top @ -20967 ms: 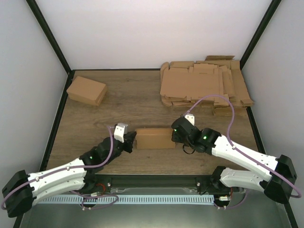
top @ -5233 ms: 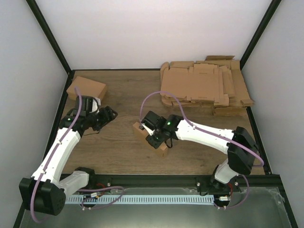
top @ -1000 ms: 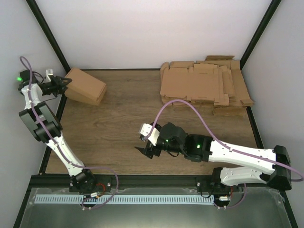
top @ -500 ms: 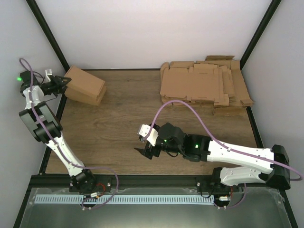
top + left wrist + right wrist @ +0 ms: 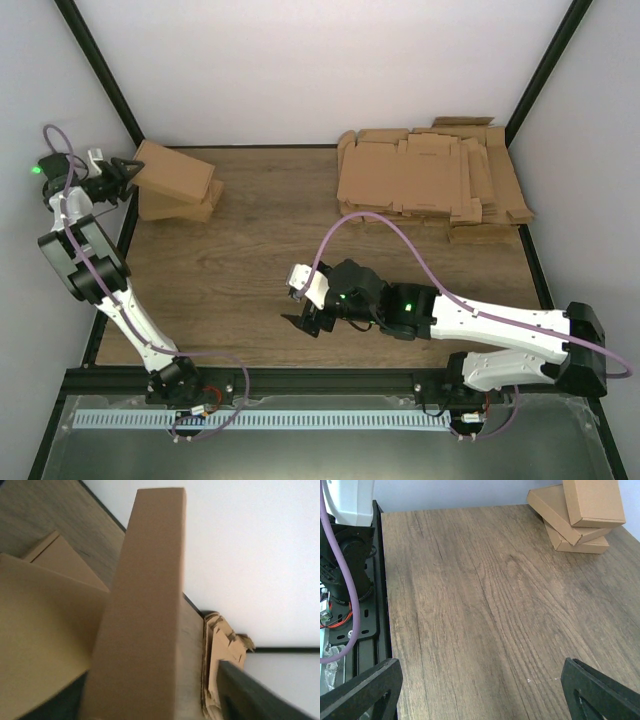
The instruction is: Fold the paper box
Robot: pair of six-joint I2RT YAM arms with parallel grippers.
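The paper box (image 5: 178,171) is a closed brown carton lying tilted on top of two other matching boxes (image 5: 188,208) at the table's far left corner. My left gripper (image 5: 121,173) is at its left end, open. In the left wrist view the paper box (image 5: 145,605) still stands between the fingers, and table shows between it and the right finger (image 5: 250,695). The right wrist view shows the paper box (image 5: 593,500) far off at the top right. My right gripper (image 5: 305,315) hangs open and empty over the near middle of the table (image 5: 485,605).
A thick pile of flat cardboard blanks (image 5: 430,185) lies at the far right, also seen as the pile's edge (image 5: 220,650) in the left wrist view. The black frame rail (image 5: 130,230) and the left wall stand close behind my left arm.
My left gripper's jaws have spread apart off the paper box, which still leans tilted on the other boxes. My right arm has drifted slightly left.
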